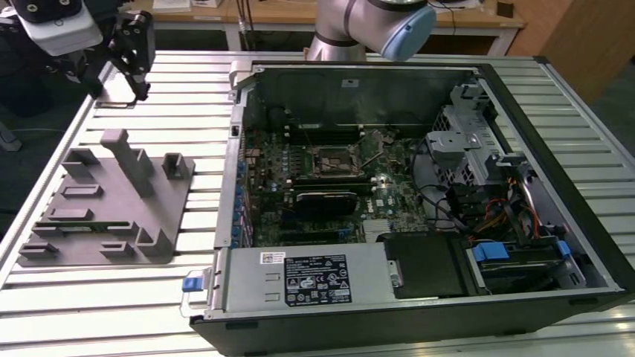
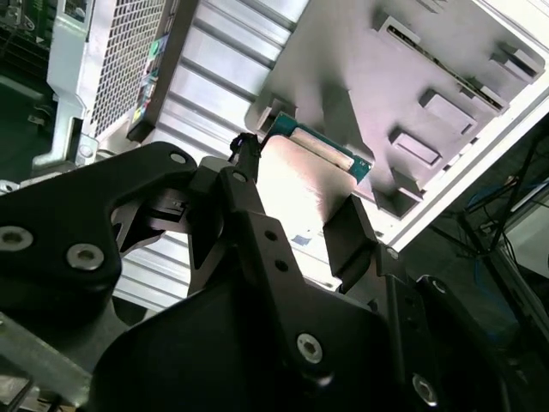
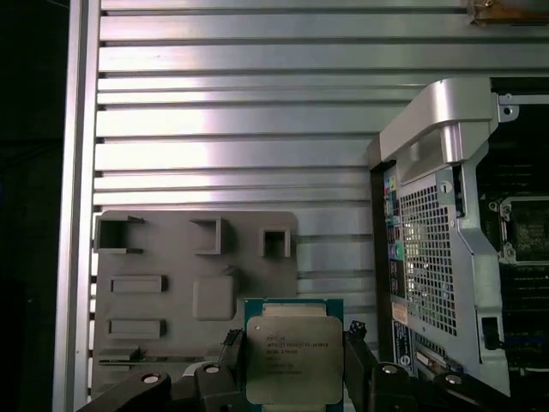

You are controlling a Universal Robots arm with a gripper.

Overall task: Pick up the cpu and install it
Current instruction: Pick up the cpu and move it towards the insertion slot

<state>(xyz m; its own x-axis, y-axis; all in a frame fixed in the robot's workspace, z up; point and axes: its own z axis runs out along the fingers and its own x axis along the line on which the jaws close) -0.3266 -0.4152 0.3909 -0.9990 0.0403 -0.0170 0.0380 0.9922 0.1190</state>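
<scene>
The cpu (image 3: 293, 359), a silvery square chip with a green rim, sits between my gripper's (image 3: 292, 343) two black fingers (image 3: 356, 348), which are shut on its edges. In the second wrist view the cpu's green edge (image 2: 319, 148) shows between the fingers (image 2: 352, 227) of the gripper (image 2: 296, 193). In the exterior view the gripper (image 1: 127, 71) hangs high over the table's far corner at the exterior view's left, above and behind the grey fixture (image 1: 100, 201). The black-framed socket (image 1: 332, 160) lies on the motherboard inside the open case, well away from the gripper.
The open computer case (image 1: 238, 149) fills the table's middle and the exterior view's right, with a drive cage (image 1: 466, 141) and power supply (image 1: 297, 279) inside. The grey fixture plate (image 3: 171, 257) has upright blocks. The slatted metal table (image 1: 109, 297) lies around them.
</scene>
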